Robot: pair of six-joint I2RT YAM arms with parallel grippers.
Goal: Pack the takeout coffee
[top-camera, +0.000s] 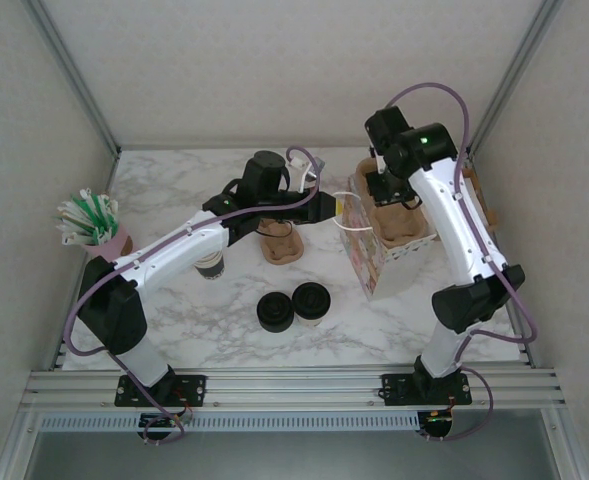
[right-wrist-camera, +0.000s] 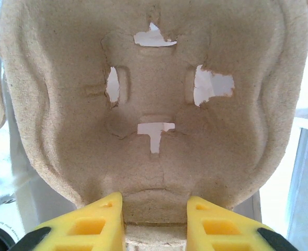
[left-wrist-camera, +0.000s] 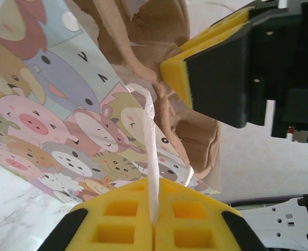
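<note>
— Pinching the white handle (left-wrist-camera: 150, 157) of the patterned bag (left-wrist-camera: 49, 130): left hand (left-wrist-camera: 154, 225) clenched on it. Right hand (right-wrist-camera: 155, 219) grasping the pulp carrier (right-wrist-camera: 154, 94) by its rim, at the bag's mouth.
— And the takeout coffee (top-camera: 311, 299)?
— Upright on the counter (top-camera: 194, 330), lidded, well apart from both hands, back toward the arm bases, just left of the bag. Nearer the left hand, likely; both busy, though.

- Marble-patterned tabletop (top-camera: 204, 335), white with grey veining, fills the centre.
- Back wall (top-camera: 294, 70) at 12 o'clock: pale, finely textured panel.
- Matching left wall (top-camera: 19, 150) at 9 o'clock and right wall (top-camera: 579, 150) at 3 o'clock.
- Aluminium posts (top-camera: 74, 75) at the 11 and 1 o'clock corners.
- Slotted aluminium rail (top-camera: 294, 383) along the 6 o'clock edge.
- Light soft and even, shadows faint.
</note>
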